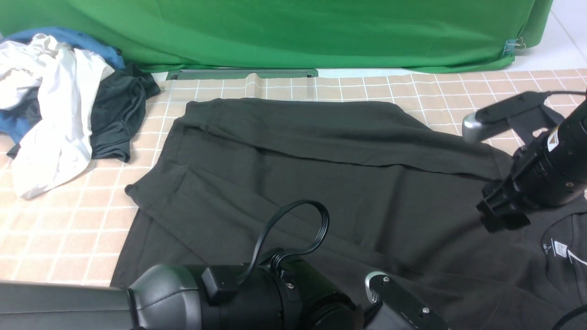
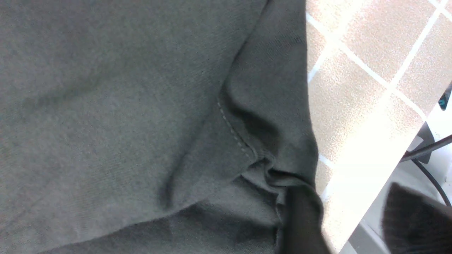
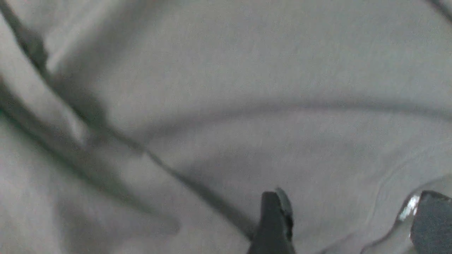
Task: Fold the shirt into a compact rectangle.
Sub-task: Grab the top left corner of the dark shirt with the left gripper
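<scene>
Black shirt (image 1: pixel 321 201) flat on checked desk (image 1: pixel 105 220), both long edges folded in, neck label end on R. Prob. light, soft, floppy; best pinch thru all layers at hem corners. L pincer (image 2: pixel 348 222) apart, by folded edge; R pincer (image 3: pixel 349 215) apart above cloth, nothing held.

In the front view, the shirt (image 1: pixel 321 197) spreads on the table (image 1: pixel 64 238) from the centre to the lower right of the frame, one folded edge along its far side. The clothes pile (image 1: pixel 69 101) lies at the upper left, apart from it. Behind both, the curtain (image 1: pixel 293 32) spans most of the frame's top.
</scene>
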Robot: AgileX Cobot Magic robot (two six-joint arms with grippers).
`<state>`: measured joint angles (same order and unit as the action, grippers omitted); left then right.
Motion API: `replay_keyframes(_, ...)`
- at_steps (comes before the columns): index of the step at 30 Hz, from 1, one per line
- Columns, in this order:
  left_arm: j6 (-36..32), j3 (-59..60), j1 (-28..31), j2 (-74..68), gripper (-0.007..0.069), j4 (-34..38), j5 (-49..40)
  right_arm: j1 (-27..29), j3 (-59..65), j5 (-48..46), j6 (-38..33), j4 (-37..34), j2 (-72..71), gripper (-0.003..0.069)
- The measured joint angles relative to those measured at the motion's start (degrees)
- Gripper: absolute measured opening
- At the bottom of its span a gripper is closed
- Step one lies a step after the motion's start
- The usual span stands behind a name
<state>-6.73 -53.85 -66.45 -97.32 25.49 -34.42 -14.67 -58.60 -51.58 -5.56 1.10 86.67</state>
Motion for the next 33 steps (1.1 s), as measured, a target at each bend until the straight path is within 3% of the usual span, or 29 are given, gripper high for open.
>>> replay_keyframes(3, 1.7, -1.5, 0.6, 0.3, 0.0455, -2.9, -2.9, 0.0, 0.0, -2.7, -1.7, 0.0, 0.0, 0.0525)
replay_keyframes(5, 5.4, -3.7, 1.4, 0.7, 0.0486, -5.7, -5.9, 0.0, 0.0, -4.0, -3.3, -0.6, 0.0, 0.0525)
replay_keyframes(6, 10.8, -7.0, 3.5, 1.5, 0.0494, -10.5, -11.1, 0.0, 0.0, -5.1, -5.3, -2.5, 0.0, 0.0525)
replay_keyframes(8, 13.1, -8.9, 5.0, 1.9, 0.0488, -13.6, -13.9, 0.0, 0.0, -5.3, -6.6, -3.6, 0.3, 0.0525)
replay_keyframes(9, 16.3, -11.6, 7.4, 2.5, 0.047, -18.3, -17.3, 0.0, 0.0, -5.3, -7.8, -5.1, 1.0, 0.0525)
replay_keyframes(12, 19.5, -15.6, 13.5, 3.6, 0.0386, -23.6, -21.7, 0.0, 0.0, -4.6, -9.4, -7.0, 4.1, 0.0525)
replay_keyframes(18, 19.2, -18.1, 23.6, 5.8, 0.0118, -23.3, -23.0, 0.0, 0.0, -5.4, -12.9, -9.2, 11.5, 0.0525)
replay_keyframes(23, 17.9, -18.2, 26.8, 6.4, 0.0017, -23.0, -23.1, -0.1, 0.0, -5.6, -15.5, -11.3, 13.7, 0.0509)
replay_keyframes(29, 16.7, -18.2, 27.0, 6.4, 0.0019, -22.4, -21.8, -0.1, 0.0, -7.0, -17.1, -11.7, 15.1, 0.03)
replay_keyframes(33, 16.5, -18.2, 27.0, 6.4, 0.0019, -22.0, -20.5, -0.1, 0.0, -7.3, -17.2, -11.7, 16.2, 0.0087)
